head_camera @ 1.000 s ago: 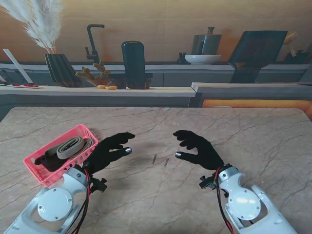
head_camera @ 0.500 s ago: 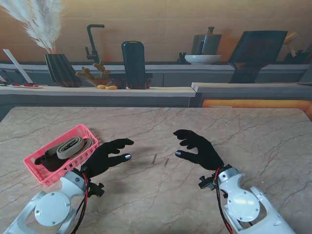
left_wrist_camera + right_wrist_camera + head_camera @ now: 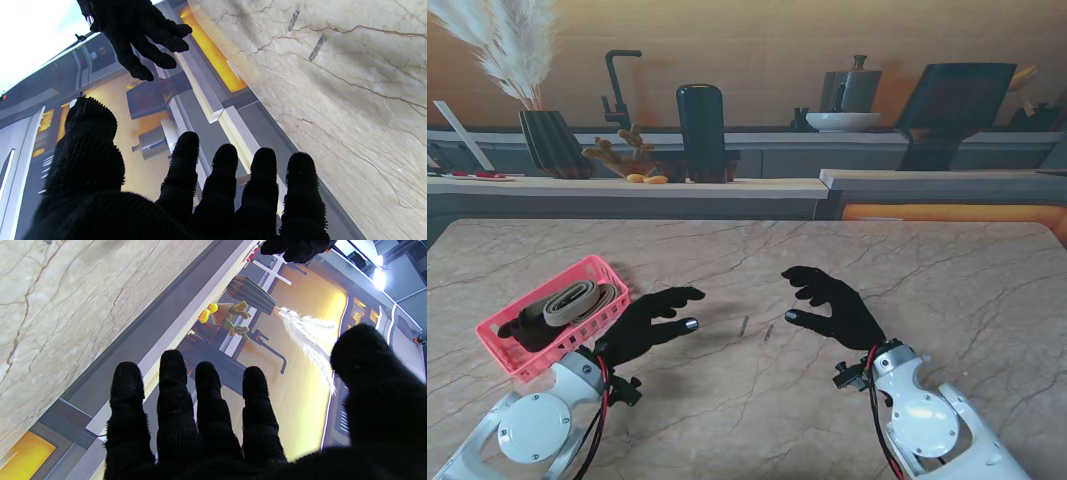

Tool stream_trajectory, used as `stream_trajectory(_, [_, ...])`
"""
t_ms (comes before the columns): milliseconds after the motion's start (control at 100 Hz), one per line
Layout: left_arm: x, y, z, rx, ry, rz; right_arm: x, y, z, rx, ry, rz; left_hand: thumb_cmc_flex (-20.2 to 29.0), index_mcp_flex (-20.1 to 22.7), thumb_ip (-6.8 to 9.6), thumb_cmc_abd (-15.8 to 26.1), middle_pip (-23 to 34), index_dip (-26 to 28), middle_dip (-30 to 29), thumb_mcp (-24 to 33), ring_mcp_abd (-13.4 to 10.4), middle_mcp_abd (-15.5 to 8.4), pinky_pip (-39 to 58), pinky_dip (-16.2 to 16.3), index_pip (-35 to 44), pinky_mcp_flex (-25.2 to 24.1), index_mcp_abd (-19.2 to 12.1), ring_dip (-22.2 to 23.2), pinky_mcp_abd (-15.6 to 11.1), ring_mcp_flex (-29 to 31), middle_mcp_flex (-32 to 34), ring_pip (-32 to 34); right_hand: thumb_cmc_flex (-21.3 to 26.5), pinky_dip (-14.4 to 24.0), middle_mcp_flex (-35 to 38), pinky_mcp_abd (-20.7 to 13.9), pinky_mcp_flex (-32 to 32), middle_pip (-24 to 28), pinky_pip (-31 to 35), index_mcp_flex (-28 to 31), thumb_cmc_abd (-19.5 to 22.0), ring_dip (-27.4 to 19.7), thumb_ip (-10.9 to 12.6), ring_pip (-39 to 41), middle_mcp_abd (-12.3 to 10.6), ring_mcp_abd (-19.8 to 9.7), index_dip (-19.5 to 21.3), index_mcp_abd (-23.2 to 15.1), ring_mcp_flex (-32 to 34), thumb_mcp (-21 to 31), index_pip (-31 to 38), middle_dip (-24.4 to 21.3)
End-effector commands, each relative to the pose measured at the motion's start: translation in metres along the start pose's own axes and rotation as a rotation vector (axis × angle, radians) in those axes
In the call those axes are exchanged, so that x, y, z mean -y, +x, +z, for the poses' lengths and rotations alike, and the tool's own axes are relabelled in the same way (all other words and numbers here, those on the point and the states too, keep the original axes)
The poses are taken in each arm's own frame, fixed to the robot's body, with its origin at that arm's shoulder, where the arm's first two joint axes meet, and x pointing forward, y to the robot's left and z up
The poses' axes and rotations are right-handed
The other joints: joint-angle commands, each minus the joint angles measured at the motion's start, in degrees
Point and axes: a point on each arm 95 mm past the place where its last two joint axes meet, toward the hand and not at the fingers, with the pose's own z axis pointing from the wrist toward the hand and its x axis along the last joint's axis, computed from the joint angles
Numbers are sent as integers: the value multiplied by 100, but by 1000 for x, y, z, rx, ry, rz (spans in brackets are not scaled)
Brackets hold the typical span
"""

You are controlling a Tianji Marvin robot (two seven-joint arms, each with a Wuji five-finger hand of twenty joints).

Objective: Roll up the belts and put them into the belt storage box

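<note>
The belts (image 3: 567, 300) are seen lying in the pink belt storage box (image 3: 502, 345), at the table's left side, nearer to me than the middle. The box's long axis runs slantwise, from near-left to far-right. The left hand (image 3: 649, 320) is held just beside the box's right end, so it's the nearer hand by far; the box lies to its left. The right hand (image 3: 832, 305) is kept well apart, on the other side of the table's middle.

Both hands are held spread w/ fingers apart, and nothing is gripped. In the wrist views empty gloved fingers are shown.

Two small dark marks (image 3: 755, 328) are seen on the marble table (image 3: 927, 260) btwn the hands; what they are can't be told.

Behind the table, a counter w/ a black tap (image 3: 617, 85), a feathery plant (image 3: 512, 50) & a bowl (image 3: 842, 121) is seen.

No loose belt is seen on the table, so the job is judged nearly done.
</note>
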Motion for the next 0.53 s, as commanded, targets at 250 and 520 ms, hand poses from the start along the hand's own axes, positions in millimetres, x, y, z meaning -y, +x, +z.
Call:
stream_trajectory(250, [-3, -2, 2, 20, -4, -26, 1, 2, 3, 0, -5, 11, -55, 32, 84, -46, -151, -32, -164, -41, -18, 28, -142, 56, -233, 5, -182, -28, -43, 6, -8, -113, 3, 141, 0, -75, -6, -50, 28, -101, 163, 108, 46, 40, -76, -134, 64, -161, -67, -160, -71, 52])
stream_trajectory(520, [-2, -6, 3, 37, -8, -27, 1, 3, 1, -3, -8, 8, -61, -115, 89, -85, -179, -55, -176, -82, -43, 21, -200, 58, -298, -28, -193, -42, -50, -42, -92, -146, 40, 147, 1, -79, 11, -37, 31, -104, 163, 121, 55, 51, -79, -144, 68, -157, -50, -175, -71, 53])
